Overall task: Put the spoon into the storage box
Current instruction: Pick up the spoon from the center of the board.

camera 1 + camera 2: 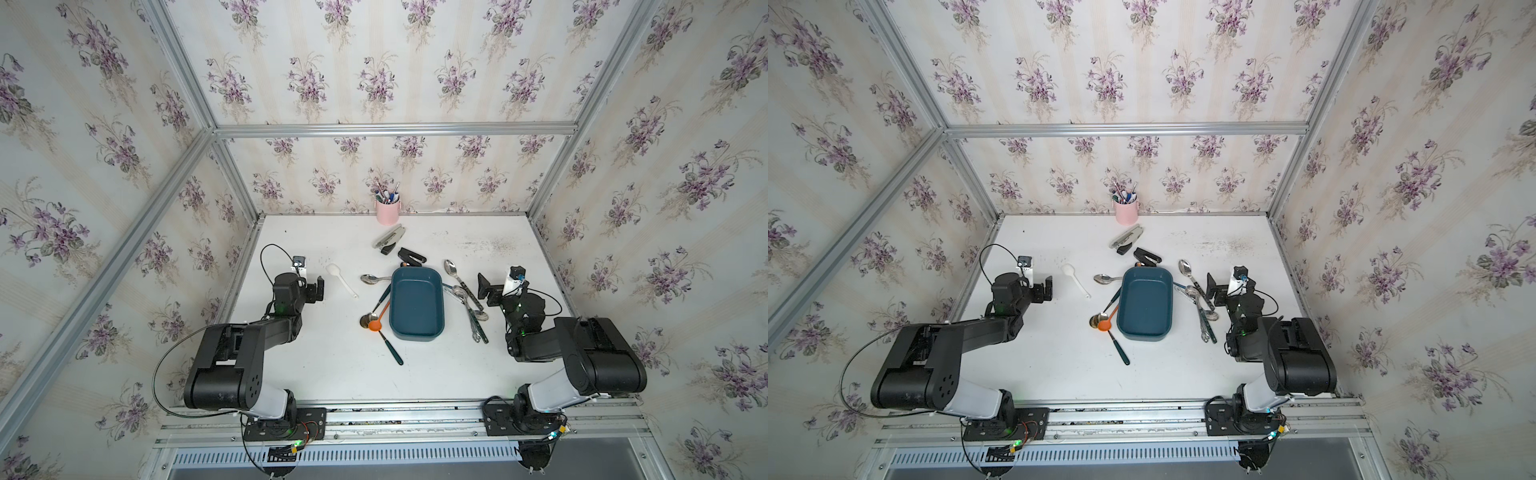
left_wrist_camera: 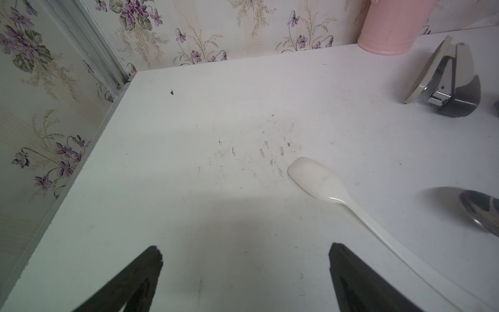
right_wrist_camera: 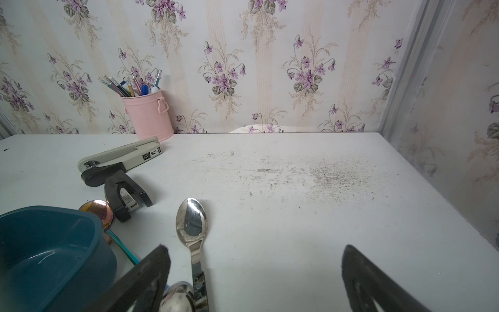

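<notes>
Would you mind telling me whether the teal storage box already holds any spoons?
Empty: the storage box shows only bare teal floor in both top views; the spoons lie outside it.

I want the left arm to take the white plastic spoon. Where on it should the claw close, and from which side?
Take the white spoon mid-handle, coming straight down from above with the open left claw turned across the handle. It lies flat on the table with nothing touching it; the handle is thin and straight, the bowl broad and shallow.
</notes>
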Tool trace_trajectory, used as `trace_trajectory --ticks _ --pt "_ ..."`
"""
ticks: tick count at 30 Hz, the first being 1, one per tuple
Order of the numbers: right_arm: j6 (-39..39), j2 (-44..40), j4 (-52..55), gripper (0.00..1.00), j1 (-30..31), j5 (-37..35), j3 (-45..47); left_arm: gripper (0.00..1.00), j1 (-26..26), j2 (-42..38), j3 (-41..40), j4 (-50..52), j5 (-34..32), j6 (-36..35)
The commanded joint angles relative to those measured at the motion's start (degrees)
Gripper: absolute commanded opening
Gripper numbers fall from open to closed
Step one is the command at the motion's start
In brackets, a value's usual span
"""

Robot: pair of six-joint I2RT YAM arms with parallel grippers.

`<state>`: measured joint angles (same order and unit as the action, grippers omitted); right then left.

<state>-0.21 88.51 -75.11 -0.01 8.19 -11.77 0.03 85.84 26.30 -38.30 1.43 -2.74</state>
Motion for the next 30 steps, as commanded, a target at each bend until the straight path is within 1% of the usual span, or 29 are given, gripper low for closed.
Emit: trace_trajectory --ticks 1,2,4,6,8,10,12,16,19,20,22,24,27,30 --pt "-0.12 -0.18 -0.78 1.00 0.01 -0.39 -0.14 1.00 0.11 -0.02 0.28 -0.28 0.15 0.11" --pt "0.05 -0.32 -0.97 1.00 0.01 -0.75 -0.09 1.00 0.04 -0.14 0.19 -0.37 0.15 0.11" --pt "1.30 -1.87 0.71 1.00 0.00 -3.83 -0.17 1.00 0.04 -0.40 0.27 -0.21 -0.63 0.30" --pt "1.61 -4.29 4.95 1.00 0.01 -4.52 -1.27 1.00 0.14 -2.26 3.15 6.49 -1.77 1.01" --pt "0.95 -7.01 11.20 1.00 0.01 -2.88 -3.61 1.00 0.12 -3.95 7.23 14.32 -0.56 0.42" --pt "0.47 -9.89 19.27 0.98 0.01 -1.40 -7.09 1.00 0.05 -6.14 11.20 21.83 0.93 0.20" --pt "0.17 -12.13 29.44 0.95 0.01 -0.54 -11.19 1.00 0.05 -7.71 15.18 29.09 1.76 2.06" --pt "-2.97 -13.54 51.20 0.83 0.01 3.54 -21.86 1.00 -0.03 -8.97 24.14 44.13 3.91 6.96" --pt "-5.22 -13.12 64.52 0.77 0.01 4.11 -28.86 1.00 -0.39 -9.59 28.13 51.34 5.50 10.52" --pt "-5.89 -12.82 67.88 0.77 0.01 4.29 -30.80 1.00 -0.73 -9.49 29.62 53.77 5.87 11.26" --pt "-8.43 -11.65 75.51 0.73 0.01 5.94 -34.83 1.00 -1.59 -9.07 33.25 59.33 8.31 11.02" --pt "-9.62 -9.49 81.78 0.70 0.01 7.01 -38.55 1.00 -3.09 -8.57 36.04 63.39 8.02 11.39" --pt "-9.67 -4.98 88.88 0.65 0.01 9.00 -44.01 1.00 -4.97 -7.03 39.81 68.37 8.16 11.85" --pt "-9.54 -0.21 94.70 0.60 0.08 10.01 -48.47 1.00 -6.87 -5.30 42.51 71.22 8.99 12.06"
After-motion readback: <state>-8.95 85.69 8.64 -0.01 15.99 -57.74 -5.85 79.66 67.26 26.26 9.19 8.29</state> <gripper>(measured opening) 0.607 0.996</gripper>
